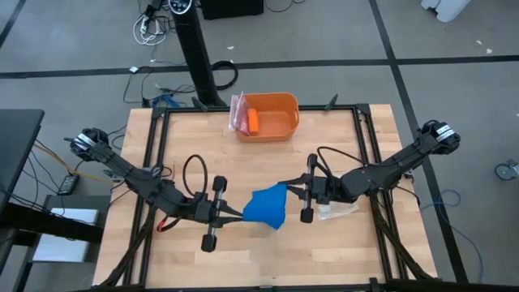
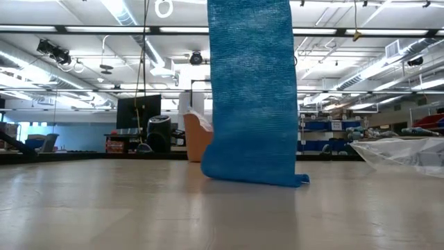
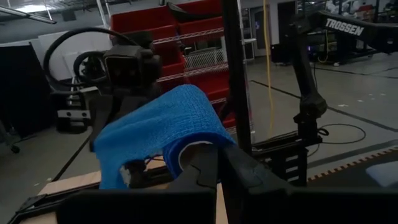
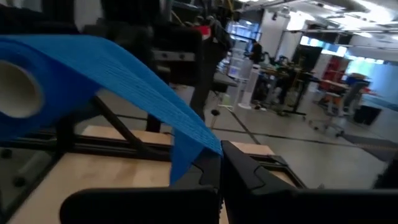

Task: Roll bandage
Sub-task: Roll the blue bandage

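1. Both dark arms reach in low from the outer edges of the high view and meet just below centre frame, wrists levelled, fingers pointing at each other across the bright blue soft cloth bandage (image 1: 268, 207).
2. The left gripper (image 1: 238, 212) comes in from the lower left with its fingers pressed together on the bandage's rolled end; its own wrist view shows the blue cloth wound around a pale core right at the closed fingertips (image 3: 208, 163).
3. The right gripper (image 1: 285, 190) comes from the right, fingers pinched tight on the bandage's other edge; in its wrist view the strip runs down from the roll at upper left to the closed fingertips (image 4: 217, 163).
4. The bandage hangs between the two claws, held up off the light wooden tabletop (image 1: 324, 251), its lower end touching the wood.
5. An orange plastic bin (image 1: 268, 116) sits at upper centre of the high view, with a clear plastic bag (image 1: 336, 211) beneath the right arm.
6. The low view adds what the overhead cannot: the blue strip drops from the top of the frame like a curtain, bottom edge folded on the table, the bin (image 2: 198, 137) behind it, a workshop with ceiling lights beyond.
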You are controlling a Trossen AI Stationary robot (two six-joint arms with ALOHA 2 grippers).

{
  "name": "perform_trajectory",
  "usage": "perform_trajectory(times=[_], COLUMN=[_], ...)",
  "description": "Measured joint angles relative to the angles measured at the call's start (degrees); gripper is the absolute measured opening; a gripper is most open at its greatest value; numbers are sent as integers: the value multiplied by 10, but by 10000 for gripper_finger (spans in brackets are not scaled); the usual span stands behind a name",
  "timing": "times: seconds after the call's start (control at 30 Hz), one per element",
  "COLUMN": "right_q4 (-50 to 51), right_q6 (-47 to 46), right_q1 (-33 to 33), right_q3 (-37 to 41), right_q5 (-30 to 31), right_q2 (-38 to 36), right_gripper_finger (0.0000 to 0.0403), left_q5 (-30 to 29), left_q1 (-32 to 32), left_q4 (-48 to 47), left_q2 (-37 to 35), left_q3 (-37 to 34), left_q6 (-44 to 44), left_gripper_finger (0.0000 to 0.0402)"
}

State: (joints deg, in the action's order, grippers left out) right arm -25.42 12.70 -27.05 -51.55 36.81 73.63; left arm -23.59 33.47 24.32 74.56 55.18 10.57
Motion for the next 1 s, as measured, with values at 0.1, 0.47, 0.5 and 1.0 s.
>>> perform_trajectory(times=[0.1, 0.47, 0.5, 1.0], right_q4=[6, 38, 38, 0], right_q6=[-1, -78, -78, -55], right_q1=[0, -1, -3, -2], right_q3=[0, 11, 11, 12], right_q5=[3, -37, -37, -54], right_q2=[0, 3, 3, 3], right_gripper_finger=[2, 1, 1, 25], left_q5=[-6, -63, -72, -102], left_q1=[10, 22, 22, -3], left_q4=[1, 35, 39, 89], left_q2=[0, 0, 0, 0], left_q3=[0, 0, 0, 0], left_q6=[29, 76, 79, 149], left_gripper_finger=[8, 8, 8, 8])
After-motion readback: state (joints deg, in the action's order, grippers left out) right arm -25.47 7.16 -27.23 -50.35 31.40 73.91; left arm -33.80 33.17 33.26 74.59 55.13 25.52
